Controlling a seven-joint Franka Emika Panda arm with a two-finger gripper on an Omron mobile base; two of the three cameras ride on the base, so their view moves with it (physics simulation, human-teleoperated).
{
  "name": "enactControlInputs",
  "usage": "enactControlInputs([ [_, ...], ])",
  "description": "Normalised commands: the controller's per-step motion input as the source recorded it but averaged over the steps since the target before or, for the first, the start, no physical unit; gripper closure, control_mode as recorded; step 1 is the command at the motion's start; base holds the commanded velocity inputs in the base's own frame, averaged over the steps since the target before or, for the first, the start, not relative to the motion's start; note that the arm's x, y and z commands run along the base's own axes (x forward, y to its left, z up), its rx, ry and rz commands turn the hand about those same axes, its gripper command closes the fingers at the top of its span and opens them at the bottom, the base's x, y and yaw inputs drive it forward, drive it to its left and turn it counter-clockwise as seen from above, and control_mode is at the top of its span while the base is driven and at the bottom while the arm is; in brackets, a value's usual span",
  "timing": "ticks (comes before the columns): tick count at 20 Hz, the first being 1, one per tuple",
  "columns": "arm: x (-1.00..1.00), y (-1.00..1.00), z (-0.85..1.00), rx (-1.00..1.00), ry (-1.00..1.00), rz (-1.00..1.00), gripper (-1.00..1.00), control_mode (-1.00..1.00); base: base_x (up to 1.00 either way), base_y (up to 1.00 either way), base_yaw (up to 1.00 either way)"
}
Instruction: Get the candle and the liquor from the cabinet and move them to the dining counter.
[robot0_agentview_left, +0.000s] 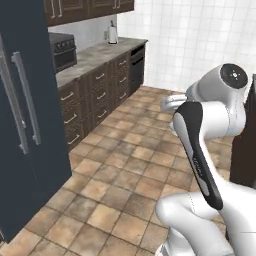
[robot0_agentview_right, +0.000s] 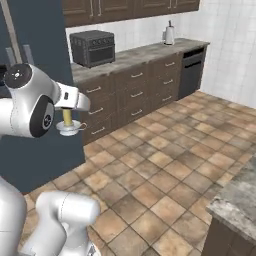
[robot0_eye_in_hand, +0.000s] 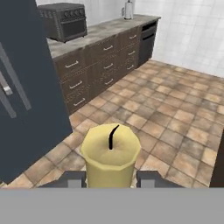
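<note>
Kitchen floor (robot0_agentview_right: 165, 165) of brown tiles runs between the drawer run and the island; nothing lies on it.

Candle (robot0_eye_in_hand: 110, 153) is in the pincer (robot0_eye_in_hand: 110, 177), carried in the air above that floor. Hand view looks down on its wick end: pale-yellow body sits squarely between the two dark fingertips (robot0_eye_in_hand: 73, 178), one pressed to each side, so the pincer is closed on the candle, partly open only because the wax fills the gap. Right base view shows the candle (robot0_agentview_right: 67, 118) hanging upright below the hand with its white saucer holder (robot0_agentview_right: 70, 128) at the bottom. Grip is on the stick, holder just rides along. Upright carry makes sense: it can go straight down on its holder.

Arm is folded close to the base, load held over the tiles, likely to keep it steady during the drive.

Dining counter (robot0_agentview_right: 240, 197) corner shows at lower right of the right base view, well apart from the candle. Judgement: cabinet pickup done, transit leg under way, set-down not yet done.

Beyond: dark fridge (robot0_agentview_left: 30, 125) to the left, toaster oven (robot0_agentview_right: 93, 47) and paper towel holder on the tile-backed bench (robot0_agentview_right: 150, 52).
</note>
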Motion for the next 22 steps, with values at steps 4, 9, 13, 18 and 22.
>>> enactControlInputs([
  [4,0.00,0.00,0.00,0.00,0.00,0.00,1.00,1.00,0.72,0.42,-0.69],
  [9,0.00,0.00,0.00,0.00,0.00,0.00,1.00,1.00,1.00,0.62,-0.51],
  [13,0.00,0.00,0.00,0.00,0.00,0.00,1.00,1.00,1.00,0.58,-0.46],
  [18,0.00,0.00,0.00,0.00,0.00,0.00,1.00,1.00,1.00,0.50,-0.46],
  [22,0.00,0.00,0.00,0.00,0.00,0.00,1.00,1.00,1.00,0.44,-0.39],
])
